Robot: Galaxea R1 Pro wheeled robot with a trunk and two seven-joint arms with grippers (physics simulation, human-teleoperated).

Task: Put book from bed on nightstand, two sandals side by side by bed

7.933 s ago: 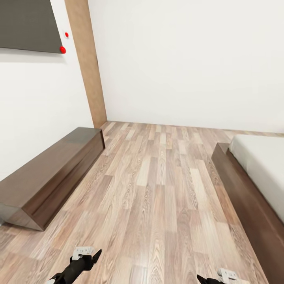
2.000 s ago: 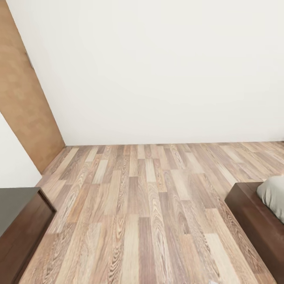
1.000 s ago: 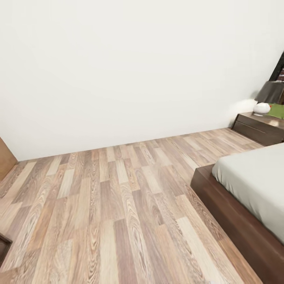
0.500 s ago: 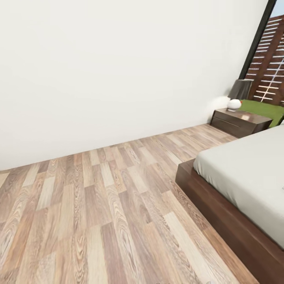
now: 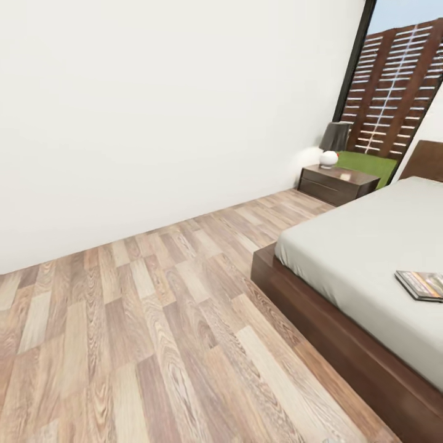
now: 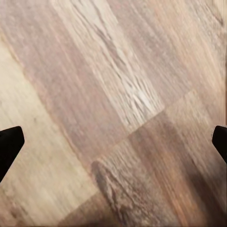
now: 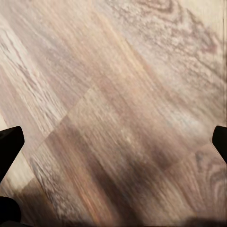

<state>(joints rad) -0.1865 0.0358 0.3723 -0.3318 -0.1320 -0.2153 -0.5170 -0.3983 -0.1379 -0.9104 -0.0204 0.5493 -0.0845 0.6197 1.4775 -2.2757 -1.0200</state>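
The bed [image 5: 354,246] fills the right of the head view, a pale grey mattress on a dark brown frame. The book [image 5: 421,285] lies flat on the mattress near the right edge of that view. A nightstand [image 5: 337,183] stands beyond the bed against the white wall, a lamp [image 5: 332,143] on top of it. My left gripper [image 6: 113,144] is open above bare wood floor, its dark fingertips [image 6: 9,144] wide apart. My right gripper [image 7: 113,142] is open too, over floor planks. The sandals are out of view.
Wood-plank floor [image 5: 141,320] stretches from the white wall to the bed frame. A tall dark-framed window [image 5: 394,86] behind the nightstand shows a slatted fence and grass. The headboard [image 5: 426,160] rises at the far right.
The whole view has swung right: the long low cabinet and door left the picture, and the nightstand, window and then the book came in. That is camera motion, not moved things.
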